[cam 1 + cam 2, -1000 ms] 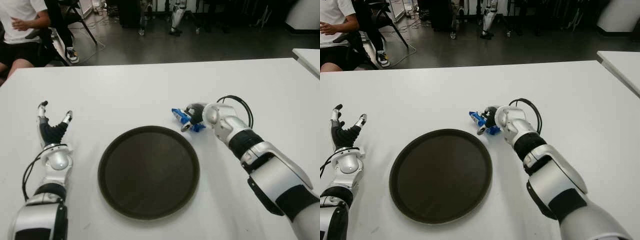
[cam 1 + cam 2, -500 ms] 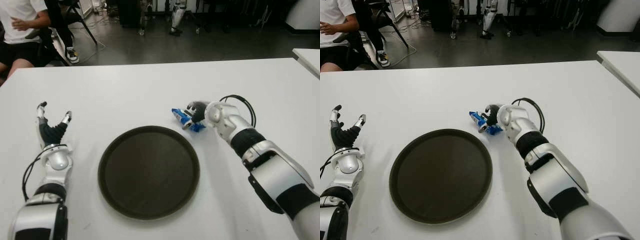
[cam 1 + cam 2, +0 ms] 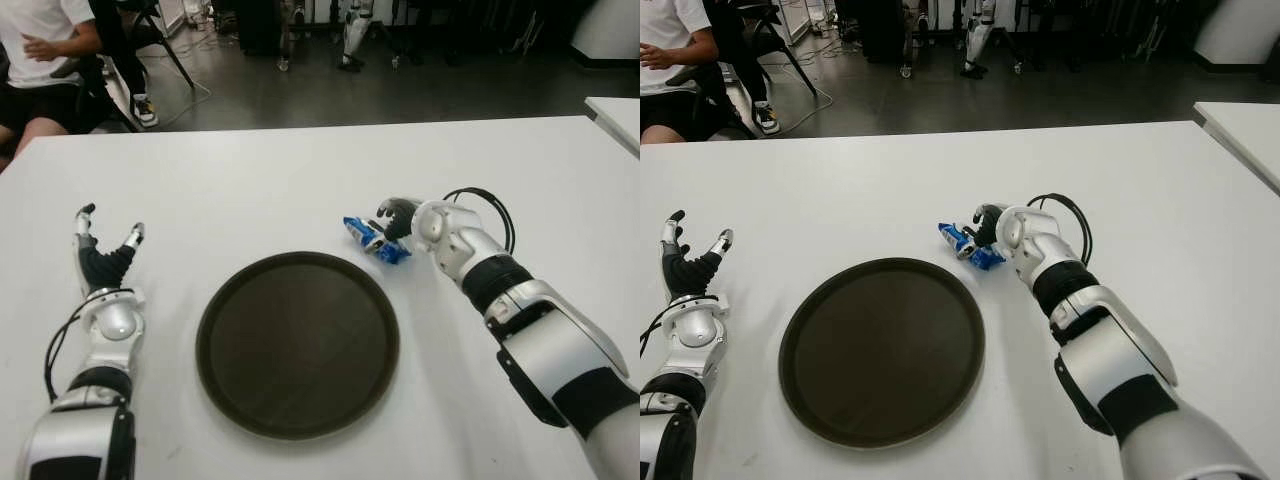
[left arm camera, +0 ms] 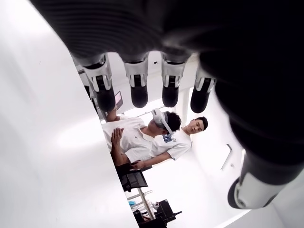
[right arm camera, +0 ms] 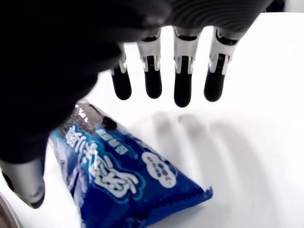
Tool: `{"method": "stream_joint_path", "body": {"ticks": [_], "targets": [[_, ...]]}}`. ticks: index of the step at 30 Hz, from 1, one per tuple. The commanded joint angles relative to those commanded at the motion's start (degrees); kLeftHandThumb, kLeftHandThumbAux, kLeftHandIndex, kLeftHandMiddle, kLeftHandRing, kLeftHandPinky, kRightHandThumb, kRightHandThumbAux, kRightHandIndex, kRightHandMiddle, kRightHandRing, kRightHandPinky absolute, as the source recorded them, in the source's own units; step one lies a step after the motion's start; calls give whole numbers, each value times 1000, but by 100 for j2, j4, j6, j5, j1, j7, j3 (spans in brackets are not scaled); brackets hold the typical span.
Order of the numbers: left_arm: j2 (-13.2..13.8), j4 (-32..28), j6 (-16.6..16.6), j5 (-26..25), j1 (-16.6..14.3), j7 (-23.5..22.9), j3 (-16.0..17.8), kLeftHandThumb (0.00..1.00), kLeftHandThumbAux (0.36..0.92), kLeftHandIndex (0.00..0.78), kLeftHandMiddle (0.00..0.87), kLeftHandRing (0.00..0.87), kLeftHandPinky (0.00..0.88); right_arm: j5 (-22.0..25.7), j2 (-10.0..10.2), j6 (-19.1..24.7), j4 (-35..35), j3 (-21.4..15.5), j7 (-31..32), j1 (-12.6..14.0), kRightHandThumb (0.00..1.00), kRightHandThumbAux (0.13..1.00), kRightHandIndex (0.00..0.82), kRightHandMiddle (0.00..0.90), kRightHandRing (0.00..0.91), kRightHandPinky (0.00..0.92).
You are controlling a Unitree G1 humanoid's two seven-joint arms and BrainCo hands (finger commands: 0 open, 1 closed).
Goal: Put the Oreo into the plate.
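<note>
1. Blue wrapper: the Oreo (image 3: 372, 239) lies on the white table (image 3: 300, 180), just beyond the far right rim of the plate (image 3: 297, 343), outside it.
2. The right hand (image 3: 398, 218) is at the Oreo's right end. Its wrist view shows the fingers (image 5: 182, 80) extended and spread above the pack (image 5: 123, 180), with the thumb (image 5: 28, 178) down beside it; nothing is pinched.
3. Whether a fingertip touches the wrapper cannot be told.
4. The plate is dark, round and holds nothing, near the table's front middle.
5. The left hand (image 3: 103, 262) shows well left of the plate, fingers (image 4: 137, 85) straight and apart, holding nothing.
6. A seated person (image 3: 45, 50) is beyond the table's far left corner.
</note>
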Motion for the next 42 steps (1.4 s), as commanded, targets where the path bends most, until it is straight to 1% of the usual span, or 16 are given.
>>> {"method": "stream_joint_path", "body": {"ticks": [5, 12, 17, 20, 24, 29, 35, 39, 42], "targets": [[-5, 9, 30, 15, 5, 39, -8, 0, 692, 6, 7, 0, 0, -82, 8, 86, -55, 88, -5, 17, 0, 612, 196, 174, 189, 277], [-2, 23, 89, 28, -12, 69, -25, 0, 652, 8, 1, 0, 0, -149, 39, 248, -100, 179, -127, 70, 0, 609, 203, 187, 187, 236], [-8, 11, 72, 29, -4, 73, -33, 0, 659, 8, 0, 0, 0, -158, 79, 384, -74, 190, -326, 94, 0, 613, 220, 192, 190, 225], [-14, 0, 55, 31, 1, 80, -36, 0, 660, 6, 0, 0, 0, -172, 102, 495, -67, 212, -383, 101, 0, 621, 205, 181, 181, 199], [-16, -19, 29, 36, 6, 93, -39, 0, 664, 3, 0, 0, 0, -188, 112, 601, -77, 256, -349, 86, 0, 622, 203, 177, 175, 178], [-10, -44, -5, 44, 21, 110, -41, 0, 683, 2, 0, 0, 0, -200, 120, 709, -107, 311, -327, 86, 0, 624, 199, 172, 171, 179], [18, -52, 27, 135, 35, 190, -95, 0, 675, 4, 1, 0, 0, -213, 125, 812, -161, 370, -322, 110, 0, 619, 181, 168, 159, 141], [36, -53, 62, 202, 37, 265, -125, 0, 668, 10, 10, 0, 0, -206, 132, 861, -205, 379, -343, 133, 0, 624, 182, 174, 161, 158], [42, -48, 82, 214, 40, 289, -126, 0, 676, 9, 6, 0, 0, -205, 131, 886, -259, 396, -320, 154, 0, 636, 189, 182, 168, 160]]}}
